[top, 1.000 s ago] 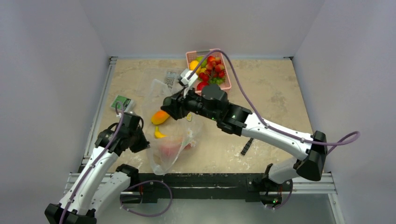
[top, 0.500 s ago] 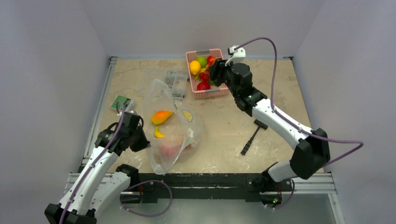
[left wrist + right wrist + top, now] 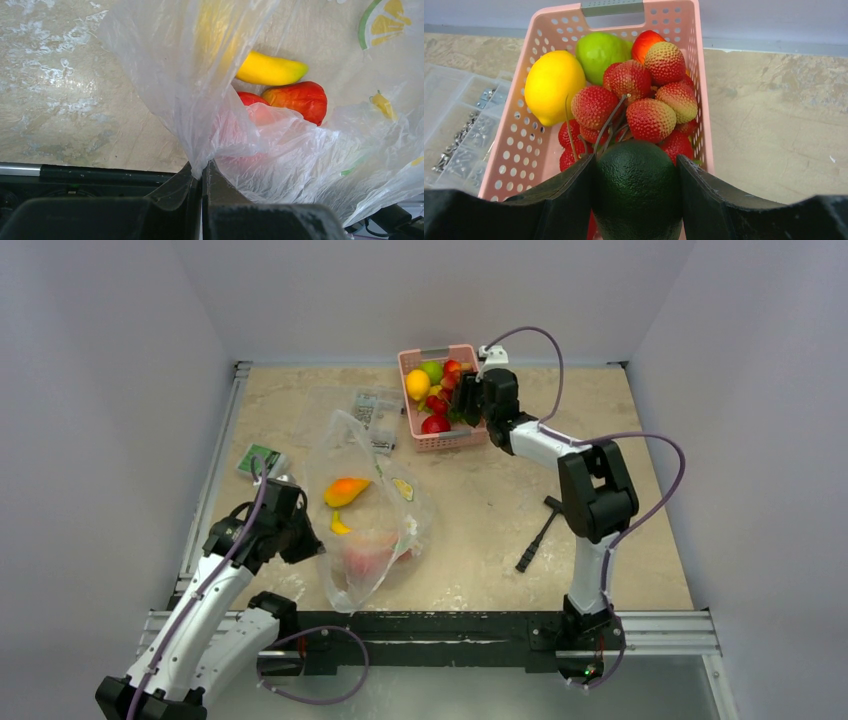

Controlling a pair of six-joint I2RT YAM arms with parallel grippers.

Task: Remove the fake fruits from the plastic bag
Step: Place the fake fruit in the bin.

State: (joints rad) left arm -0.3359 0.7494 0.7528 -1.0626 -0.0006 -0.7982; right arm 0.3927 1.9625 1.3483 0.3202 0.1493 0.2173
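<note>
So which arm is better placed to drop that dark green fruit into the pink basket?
Right. The right gripper holds the dark green fruit at the pink basket, while the left gripper is shut on the plastic bag, far from it.

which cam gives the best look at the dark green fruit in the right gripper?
Right wrist: the dark green fruit fills the foreground, clamped in the right gripper above the pink basket. Top external shows only that gripper over the basket; the fruit cannot be made out. Left wrist does not show it.
</note>
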